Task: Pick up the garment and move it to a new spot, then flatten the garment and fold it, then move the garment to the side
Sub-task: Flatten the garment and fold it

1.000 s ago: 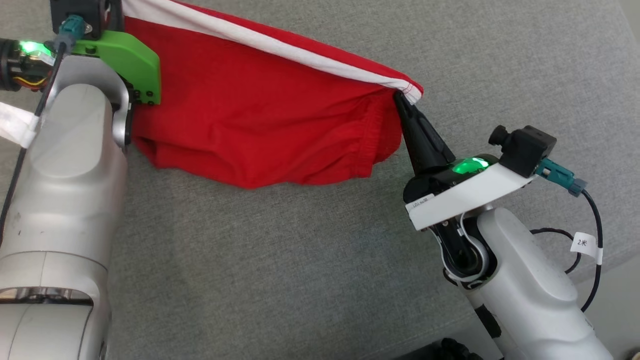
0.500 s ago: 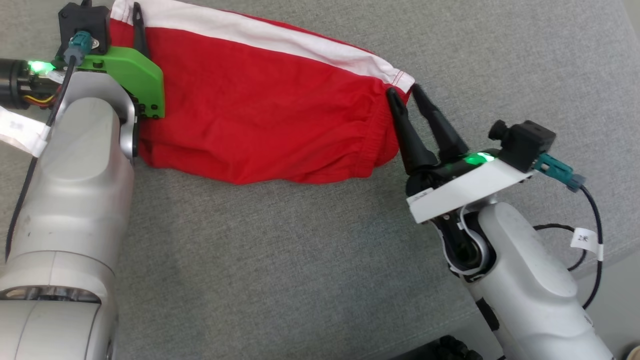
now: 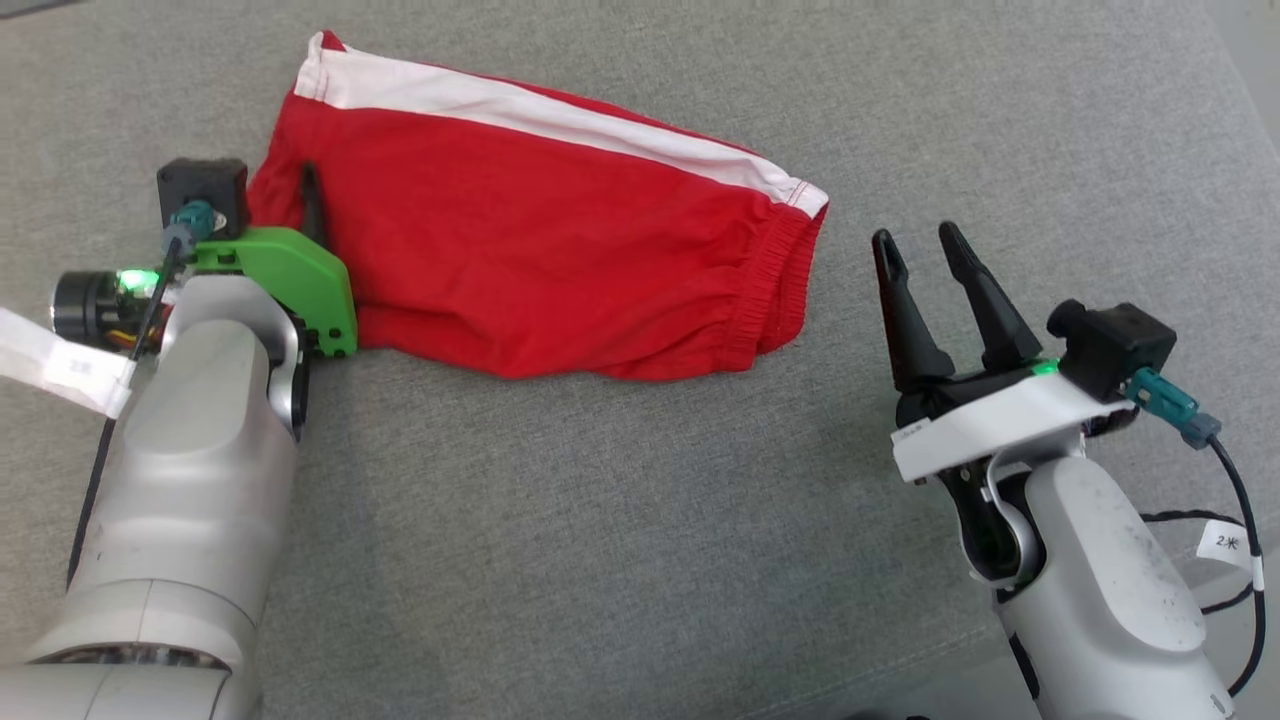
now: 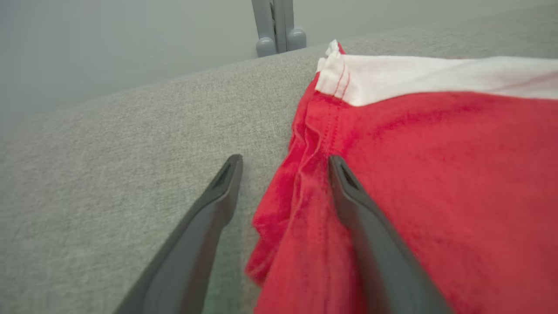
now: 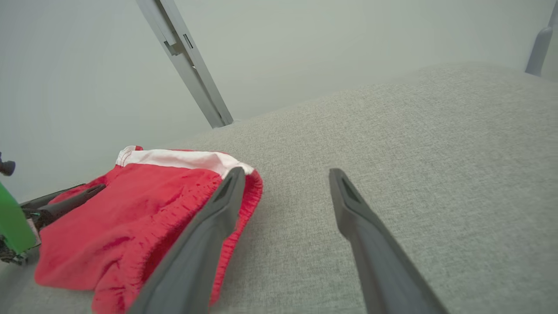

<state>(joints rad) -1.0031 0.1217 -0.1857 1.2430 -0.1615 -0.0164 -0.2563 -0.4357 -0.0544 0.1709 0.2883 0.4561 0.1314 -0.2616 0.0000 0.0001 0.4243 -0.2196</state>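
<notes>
The red shorts [image 3: 560, 270] lie on the grey upholstered surface [image 3: 620, 560], in the upper middle of the head view. Their long side runs from about 10 o'clock to 3 o'clock. A white stripe [image 3: 560, 110] follows the far edge, and the gathered waistband [image 3: 790, 285] is at the 3 o'clock end.

Both arms hold nothing. The right end effector [image 3: 915, 234] has its fingers spread and stands near the waistband, at 3 o'clock from the shorts, without touching them. The left end effector [image 4: 284, 160] is also spread wide, at the 9 o'clock end. In the left wrist view its right finger rests on the red cloth. Its left finger is over the bare grey surface, and the stitched hem [image 4: 305, 144] lies loosely between the two.

I judge that the shorts are put down at the spot and that flattening is the next step. The cloth is not yet flat: the near edge at 6 o'clock is rounded and the hem is bunched.

The main risk is at the left arm. If it pulls back low, the finger on the cloth may drag the hem and make more wrinkles. A second risk is a pinch that takes only the upper layer, so the layers slide apart. The soft surface may also hold the cloth during a sideways stroke.
</notes>
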